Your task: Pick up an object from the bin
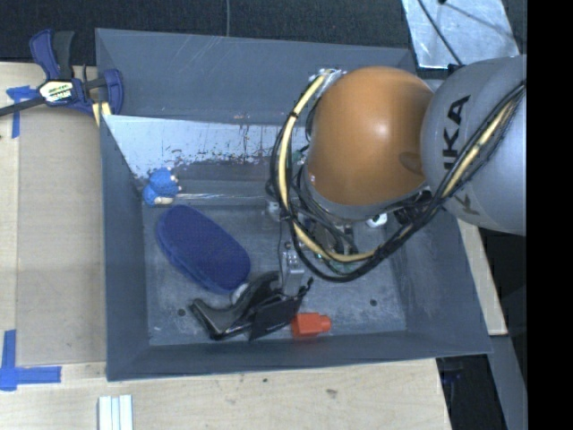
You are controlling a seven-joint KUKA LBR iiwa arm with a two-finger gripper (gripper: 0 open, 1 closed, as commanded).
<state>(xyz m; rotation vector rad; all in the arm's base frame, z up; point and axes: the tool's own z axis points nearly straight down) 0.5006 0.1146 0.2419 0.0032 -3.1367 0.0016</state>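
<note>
Apparently the gripper (291, 271) is placed low near the middle of the bin (125, 240), under the orange wrist cover (367, 137) and its cables, so it cannot be told whether it is spread or pressed together. Just below it, toward 6 o'clock, a black angled object (242, 313) is lying along the front wall. A small orange block (311, 324) is seen just beside its right end, at 5 o'clock. A blue oval pad (201, 249) is lying at 8 o'clock and a small blue figure (161, 186) at 10 o'clock, both apart from the gripper.

The black object is judged to be the nearest candidate. For a good grasp, the descent should be made straight down over its thicker middle part, and the closing should be done across its narrow width. The orange block and the front wall should be kept outside the closing, because a touch there could push or tilt the object.
</note>
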